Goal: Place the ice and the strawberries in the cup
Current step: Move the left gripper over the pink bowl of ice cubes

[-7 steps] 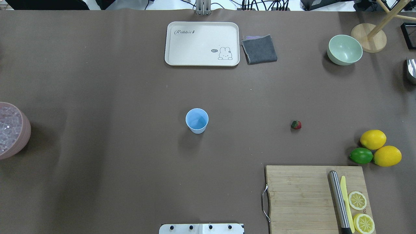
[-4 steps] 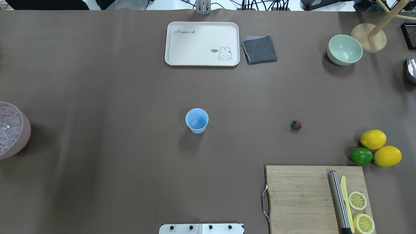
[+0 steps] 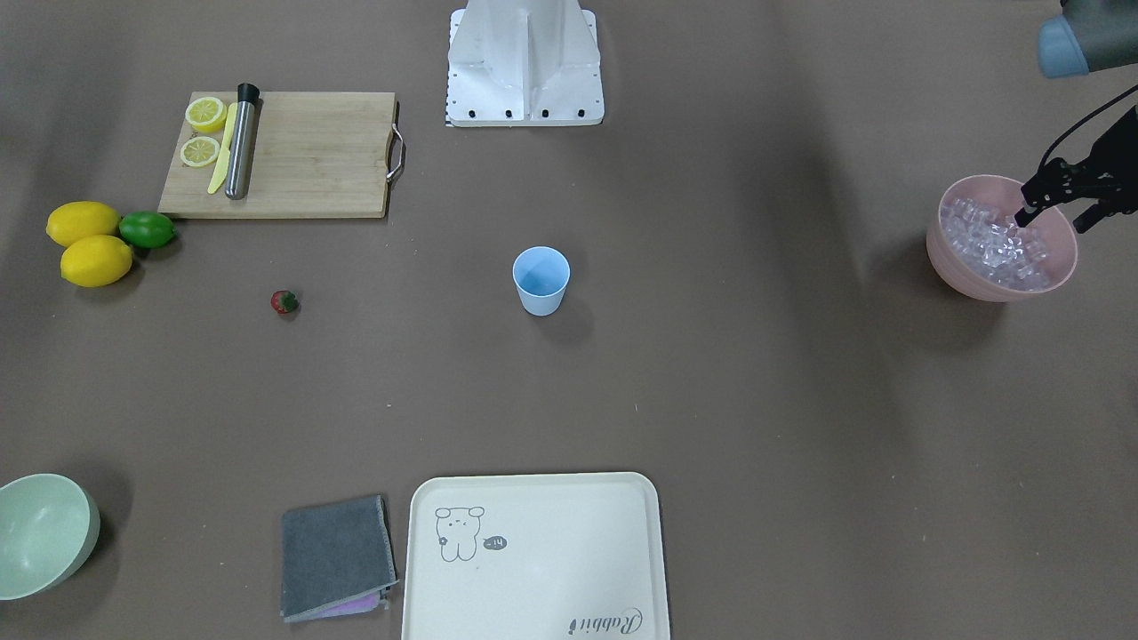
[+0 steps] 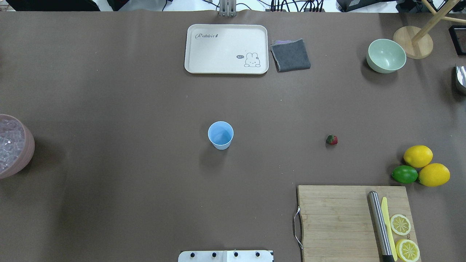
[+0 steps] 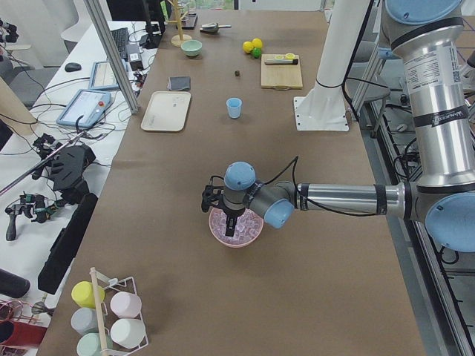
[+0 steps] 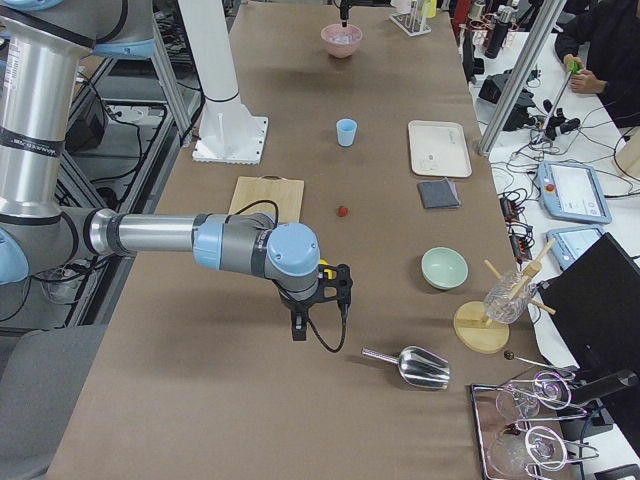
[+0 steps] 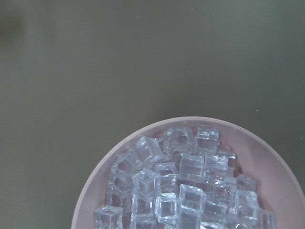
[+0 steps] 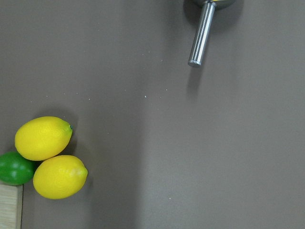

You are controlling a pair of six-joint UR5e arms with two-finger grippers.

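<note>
Brown counter [image 4: 109, 91]: cup [image 4: 220, 135] at centre, strawberry [image 4: 331, 139] right of it, tray [image 4: 218, 51] at top, board [image 4: 331, 214] lower right, pink bowl [image 4: 30, 149] at left edge.

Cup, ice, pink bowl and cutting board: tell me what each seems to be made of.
The cup looks like light blue plastic, matte and thin-walled. The ice is clear, glassy cubes with even edges; real or acrylic, I cannot tell. The pink bowl seems plastic, with a dull, smooth rim. The cutting board looks like wood or bamboo: pale parallel strips, metal handle.
</note>
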